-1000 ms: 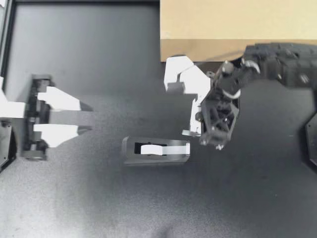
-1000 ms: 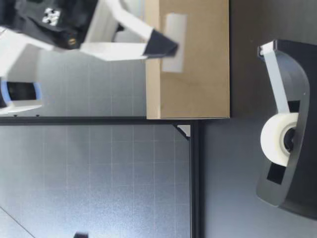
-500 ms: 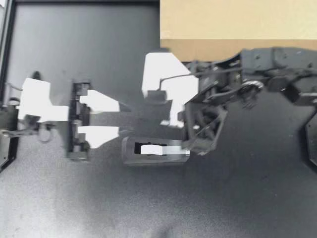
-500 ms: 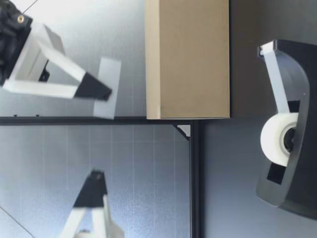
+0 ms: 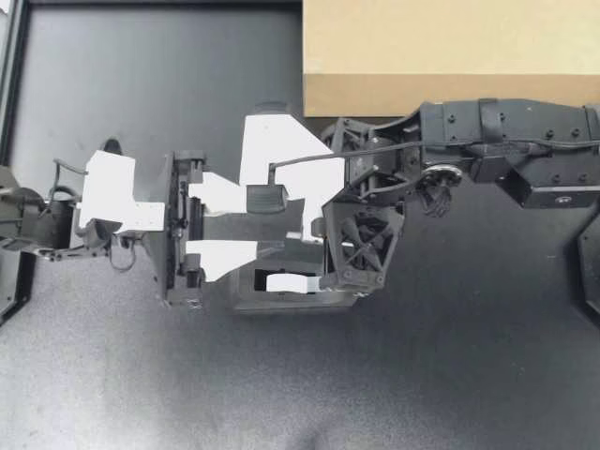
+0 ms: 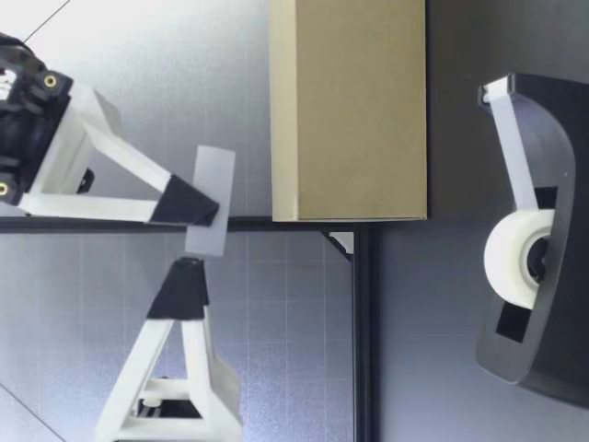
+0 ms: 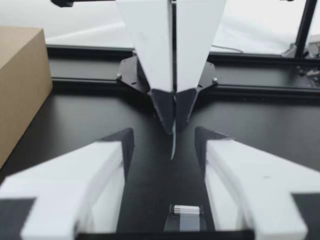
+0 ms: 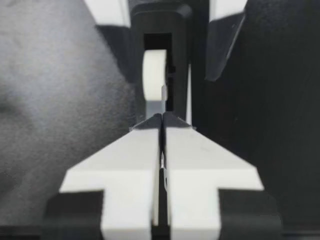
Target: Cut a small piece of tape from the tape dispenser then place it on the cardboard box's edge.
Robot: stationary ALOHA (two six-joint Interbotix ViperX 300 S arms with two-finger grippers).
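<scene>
I see matt brown cardboard on the cardboard box (image 5: 450, 42), smooth black plastic on the tape dispenser (image 6: 566, 313), and a grainy matt table (image 5: 450, 375).

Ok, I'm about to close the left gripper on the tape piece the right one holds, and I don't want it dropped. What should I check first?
1. Hold: the right gripper is shut on the tape piece: ok.
2. Receiver: the left gripper is open: ok, fingers spread wide.
3. Line-up: the tape piece sits in the left gripper's gap: ok. The left wrist view shows it hanging edge-on between the fingers.
4. Depth: left fingertips far enough along the tape piece: cannot tell. The low view puts them just at its edge.
5. Tape piece apart from the cardboard box: ok, a gap shows.
6. Both grippers above the tape dispenser: ok, well clear.
</scene>
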